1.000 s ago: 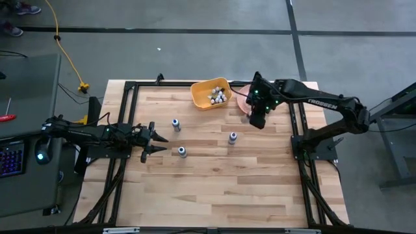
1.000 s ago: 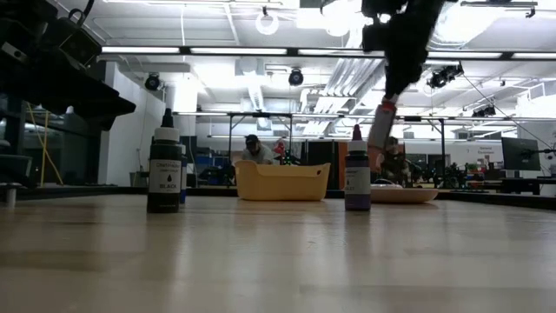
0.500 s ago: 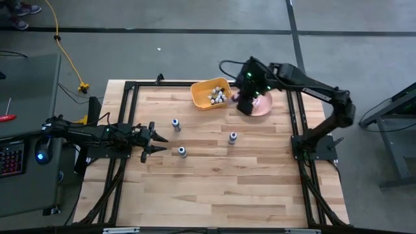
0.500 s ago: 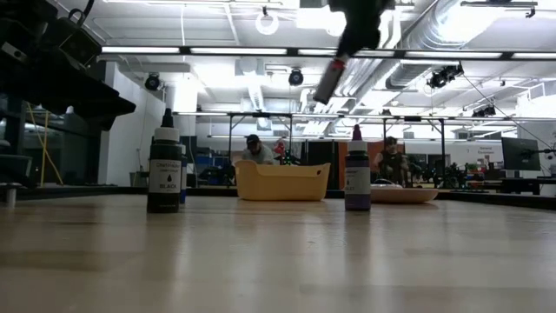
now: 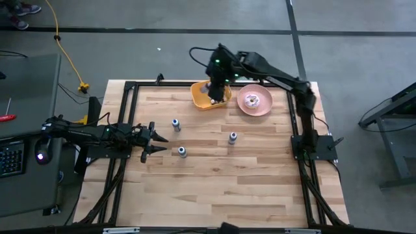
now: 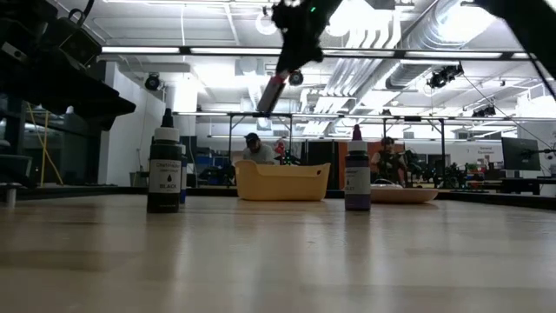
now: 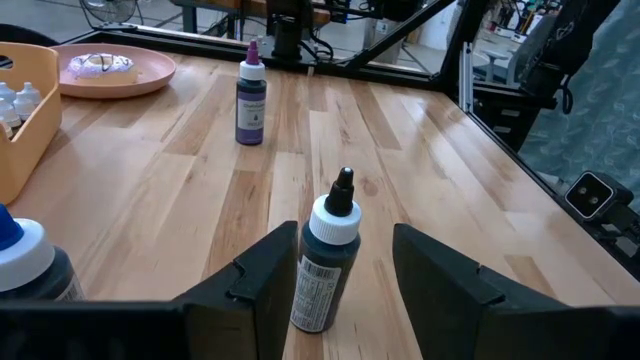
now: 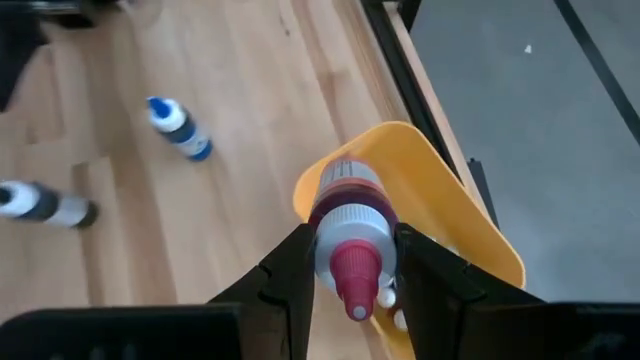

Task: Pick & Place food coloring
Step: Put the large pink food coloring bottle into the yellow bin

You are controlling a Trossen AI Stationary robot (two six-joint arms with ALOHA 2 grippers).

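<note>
My right gripper (image 5: 214, 83) is above the yellow bin (image 5: 203, 99), shut on a food coloring bottle with a white collar and red tip (image 8: 350, 235). The low view shows this bottle (image 6: 272, 91) tilted, high over the bin (image 6: 281, 181). Several small bottles lie in the bin (image 5: 218, 97). Three bottles stand on their bases on the table: blue-capped (image 5: 175, 123), black (image 5: 182, 151) and purple (image 5: 233, 137). My left gripper (image 5: 160, 140) is open and low, and the black bottle (image 7: 328, 265) stands just ahead of its spread fingers, untouched. My right gripper pinches the bottle between its two fingers (image 8: 292, 270), on the white collar and upper body (image 8: 350, 222) just behind the red tip (image 8: 353, 285). The fingers slant down from above. The bottle is lifted clear and tilted above the yellow bin's opening (image 8: 445, 235).
A pink plate with a doughnut (image 5: 255, 101) sits right of the bin, near the table's far edge. A black frame (image 5: 296, 123) runs along the table's sides. The wooden table's near half (image 5: 214, 195) is bare. People show in the room beyond (image 6: 256, 149).
My right gripper has swung from over the pink plate toward the table's left and far edge, rising, and now hangs over the yellow bin. It has stayed shut on the bottle, which has tipped along the way.
</note>
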